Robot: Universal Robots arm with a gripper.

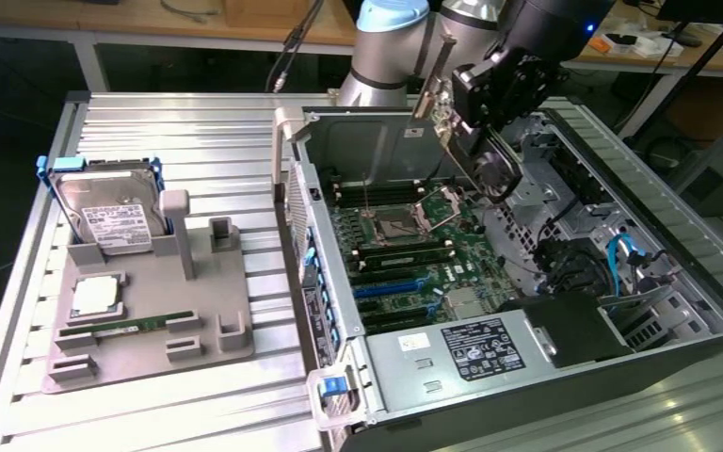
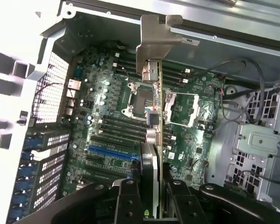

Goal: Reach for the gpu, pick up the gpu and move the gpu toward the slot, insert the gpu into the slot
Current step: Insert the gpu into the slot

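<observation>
Pincer [image 2: 152,193] was clamped on the gpu [image 2: 159,98], holding it edge-on over the motherboard [image 2: 107,140] inside the open computer case [image 1: 355,141], above the CPU socket [image 2: 141,100]. The hard drive [image 1: 110,212] stood well apart, at the exterior view's left.

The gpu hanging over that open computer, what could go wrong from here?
The gripper pinches the gpu near its middle only, so it might tilt or slip. It hangs near the CPU socket, away from the blue slots; coming down off line, its edge could hit the motherboard. Its metal bracket could catch the case wall.
</observation>
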